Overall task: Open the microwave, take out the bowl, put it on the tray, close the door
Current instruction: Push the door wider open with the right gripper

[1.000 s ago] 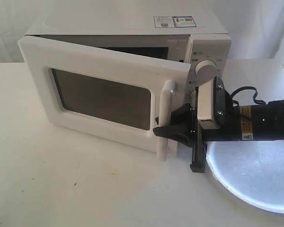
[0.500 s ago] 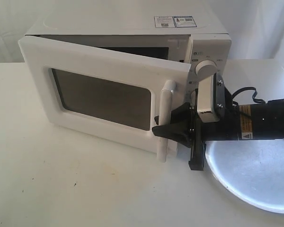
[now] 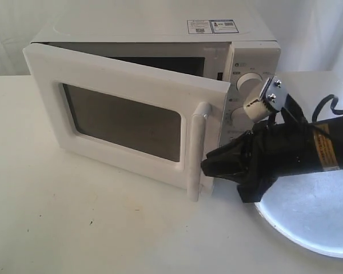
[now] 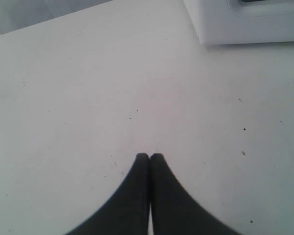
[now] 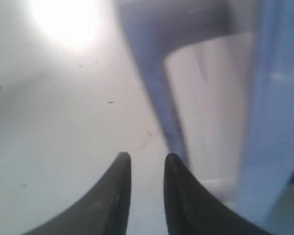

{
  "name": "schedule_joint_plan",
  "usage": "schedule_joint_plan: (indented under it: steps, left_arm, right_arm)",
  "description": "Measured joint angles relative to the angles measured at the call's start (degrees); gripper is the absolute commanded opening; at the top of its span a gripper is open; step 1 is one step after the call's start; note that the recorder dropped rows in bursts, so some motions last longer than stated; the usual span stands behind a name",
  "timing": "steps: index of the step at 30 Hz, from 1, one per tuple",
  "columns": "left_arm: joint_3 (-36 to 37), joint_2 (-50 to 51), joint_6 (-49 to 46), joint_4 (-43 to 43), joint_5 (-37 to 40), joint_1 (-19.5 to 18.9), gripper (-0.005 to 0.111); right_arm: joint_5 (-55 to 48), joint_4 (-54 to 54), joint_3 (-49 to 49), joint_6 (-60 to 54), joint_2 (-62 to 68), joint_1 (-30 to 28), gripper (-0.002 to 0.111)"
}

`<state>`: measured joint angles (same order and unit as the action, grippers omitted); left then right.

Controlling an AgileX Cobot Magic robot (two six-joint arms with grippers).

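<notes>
The white microwave (image 3: 148, 28) stands at the back of the table. Its door (image 3: 126, 114) is swung partly open, and its vertical bar handle (image 3: 195, 149) is free. My right gripper (image 3: 208, 165) hovers just right of the handle's lower end, apart from it. In the right wrist view this gripper (image 5: 147, 159) is open by a narrow gap with nothing between the fingers. The silver tray (image 3: 314, 217) lies under the right arm. My left gripper (image 4: 150, 155) is shut and empty above bare table, near a corner of the microwave (image 4: 245, 24). The bowl is hidden.
White table (image 3: 74, 217) spreads in front of and left of the open door. The two dials (image 3: 248, 83) sit just behind the right wrist. A white curtain backs the scene.
My right gripper has let go of the door handle, drawn back a little to the right and rolled its wrist. The door stays ajar. Nothing earlier shows the left gripper.
</notes>
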<state>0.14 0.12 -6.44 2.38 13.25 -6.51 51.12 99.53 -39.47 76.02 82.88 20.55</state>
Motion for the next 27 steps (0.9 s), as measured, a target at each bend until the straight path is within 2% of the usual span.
schedule_joint_plan:
  steps: [2,3,6,9,13,15,17,20,23,27]
  left_arm:
    - [0.00,0.00,0.00,0.00,0.00,0.00,0.000]
    - [0.00,0.00,0.00,0.00,0.00,0.00,0.000]
    - [0.00,0.00,0.00,0.00,0.00,0.00,0.000]
    - [0.00,0.00,0.00,0.00,0.00,0.00,0.000]
    - [0.00,0.00,0.00,0.00,0.00,0.00,0.000]
    - [0.00,0.00,0.00,0.00,0.00,0.00,0.000]
    - [0.00,0.00,0.00,0.00,0.00,0.00,0.000]
    - [0.00,0.00,0.00,0.00,0.00,0.00,0.000]
    - [0.00,0.00,0.00,0.00,0.00,0.00,0.000]
    - [0.00,0.00,0.00,0.00,0.00,0.00,0.000]
  right_arm:
    - [9.93,0.12,1.34,-1.28,-2.79,0.00,0.000]
    - [14.86,0.47,1.34,-4.41,-5.38,0.21,0.000]
    - [14.83,-4.64,0.71,-10.14,-13.68,0.49,0.000]
    - [1.18,-16.72,0.25,-14.86,-19.95,0.63,0.000]
    - [-22.34,-42.00,0.14,-32.16,-22.92,0.63,0.000]
    - [-28.83,-53.48,0.14,-41.69,-21.59,0.63,0.000]
    - [-32.36,-59.55,0.14,-47.34,-19.19,0.63,0.000]
    - [-34.41,-61.56,0.14,-48.72,-13.91,1.69,0.000]
    - [-34.85,-59.17,0.39,-48.97,-9.61,4.19,0.000]
    - [-29.98,-43.35,1.65,-45.12,-6.90,8.81,0.000]
